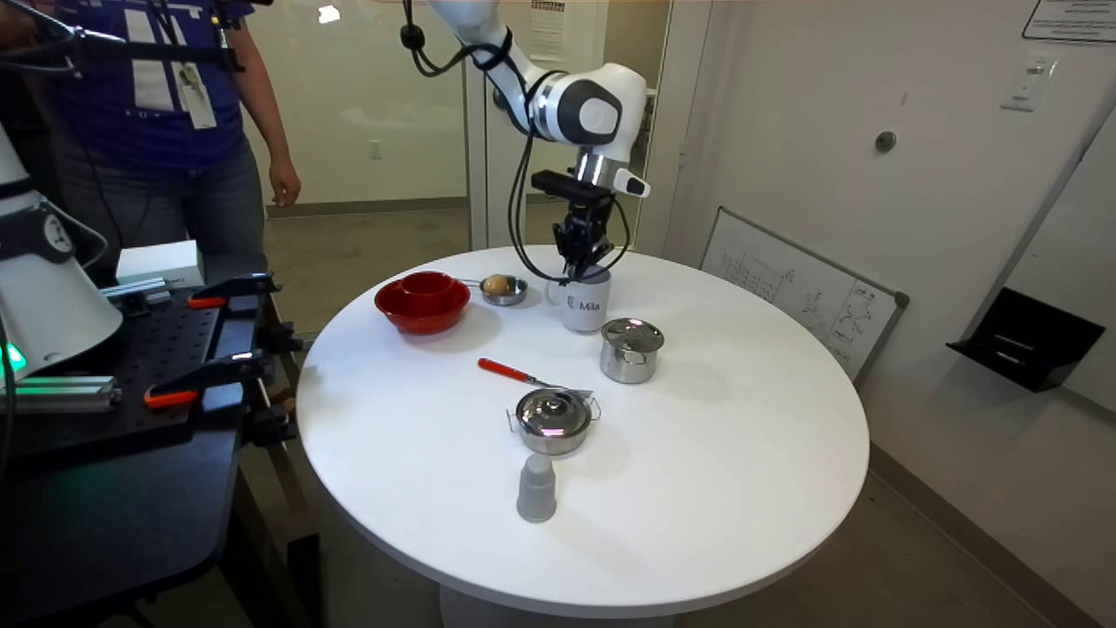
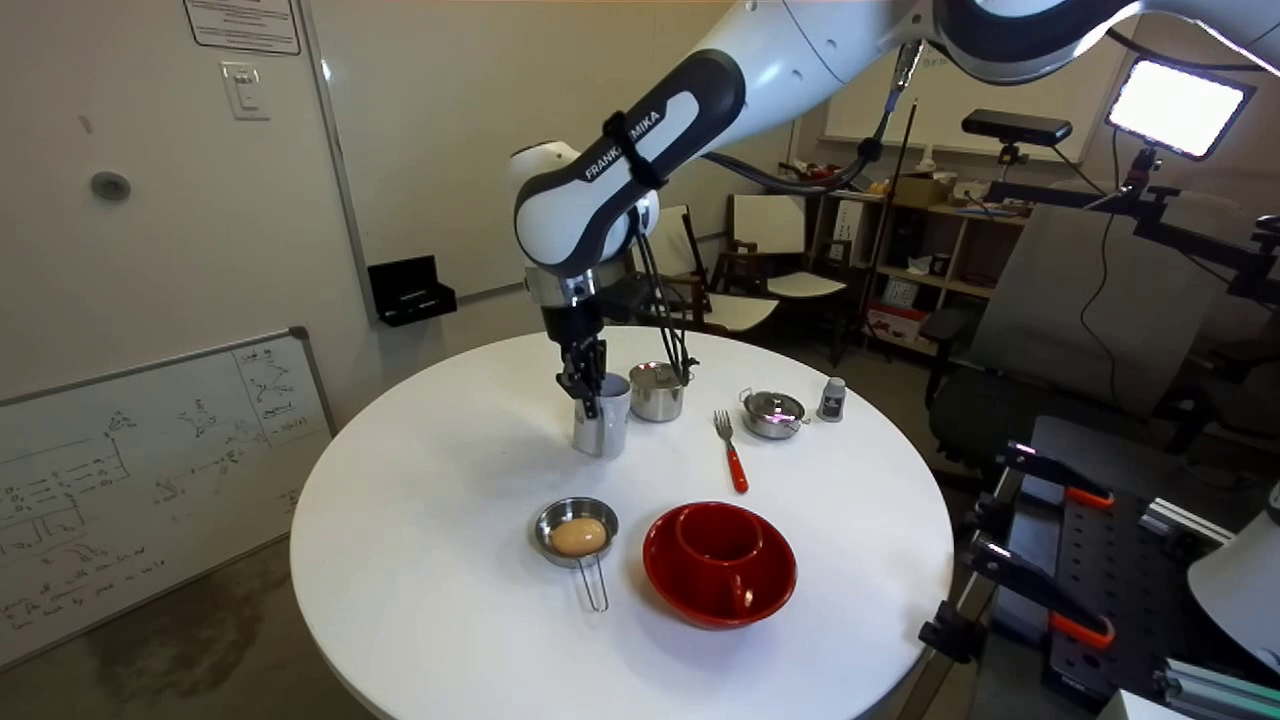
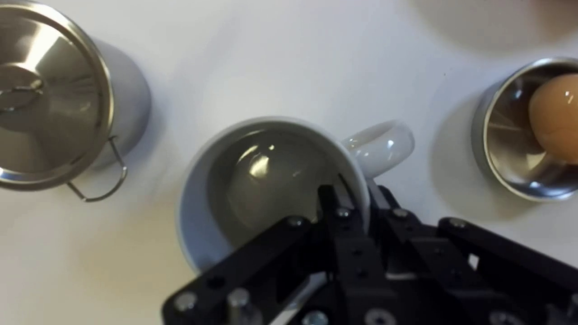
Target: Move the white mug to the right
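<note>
The white mug (image 1: 586,305) has dark lettering on its side and stands upright toward the far side of the round table. It also shows in an exterior view (image 2: 604,432) and from above in the wrist view (image 3: 262,180), where its inside looks empty. My gripper (image 3: 361,198) straddles the mug's wall near the handle (image 3: 381,146). One finger is inside the mug, the other outside, both close against the rim. In both exterior views the gripper (image 1: 577,272) points down at the mug. I cannot tell whether the mug's base touches the table.
A lidded steel pot (image 1: 632,351) stands close beside the mug. A small steel pan (image 2: 548,540) holds an egg. A red bowl (image 2: 770,590) holds a red cup (image 2: 720,535). A fork (image 2: 733,455), a second lidded pot (image 1: 554,427) and a grey shaker (image 1: 537,493) are also on the table (image 1: 741,488).
</note>
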Controlling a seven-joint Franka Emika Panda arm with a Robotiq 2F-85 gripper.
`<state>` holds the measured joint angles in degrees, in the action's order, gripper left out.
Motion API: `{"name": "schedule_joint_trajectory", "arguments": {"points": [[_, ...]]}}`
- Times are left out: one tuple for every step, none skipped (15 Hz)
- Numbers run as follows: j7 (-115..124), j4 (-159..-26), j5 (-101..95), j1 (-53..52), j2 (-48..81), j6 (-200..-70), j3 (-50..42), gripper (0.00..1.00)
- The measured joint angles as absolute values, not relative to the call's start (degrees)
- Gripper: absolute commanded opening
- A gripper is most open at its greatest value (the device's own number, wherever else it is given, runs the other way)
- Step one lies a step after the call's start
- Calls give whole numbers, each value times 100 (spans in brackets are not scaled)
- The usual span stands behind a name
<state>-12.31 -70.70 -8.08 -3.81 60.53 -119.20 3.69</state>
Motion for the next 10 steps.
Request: {"name": "schedule_joint_trajectory", "arguments": {"points": [[-1069, -7114, -803, -382, 5949, -12019, 354, 8], [-868, -7188, -792, -382, 5815, -12077, 336, 8], [-659, -7280, -765, -382, 5668, -12088, 318, 8], [-458, -7398, -706, -382, 5512, -12070, 302, 8], [-290, -7526, -624, -381, 5371, -12034, 294, 8], [-148, -7669, -513, -379, 5237, -11982, 295, 8], [-38, -7801, -377, -378, 5135, -11928, 300, 8], [85, -7936, -219, -377, 5050, -11898, 309, 8], [237, -8076, -38, -374, 4983, -11905, 318, 8], [414, -8227, 126, -370, 4932, -11946, 318, 8]]}}
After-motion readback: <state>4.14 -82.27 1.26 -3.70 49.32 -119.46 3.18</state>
